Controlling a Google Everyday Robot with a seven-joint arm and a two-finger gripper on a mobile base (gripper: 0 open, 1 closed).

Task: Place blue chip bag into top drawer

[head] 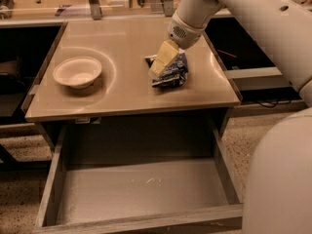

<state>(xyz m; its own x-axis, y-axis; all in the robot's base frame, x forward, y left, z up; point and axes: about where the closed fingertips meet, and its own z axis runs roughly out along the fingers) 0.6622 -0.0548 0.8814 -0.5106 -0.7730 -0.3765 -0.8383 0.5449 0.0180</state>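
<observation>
The blue chip bag (171, 71) lies on the tan counter top, right of centre. It is dark navy with white lettering and crinkled. My gripper (161, 62) hangs from the white arm at the upper right and sits right over the bag's left part, covering some of it. The top drawer (141, 191) is pulled wide open below the counter's front edge. Its scuffed grey bottom holds nothing.
A beige paper bowl (77, 72) stands on the counter's left side. The counter (122, 94) has a front edge just above the drawer. My white upper arm fills the lower right. Dark open shelving flanks the counter.
</observation>
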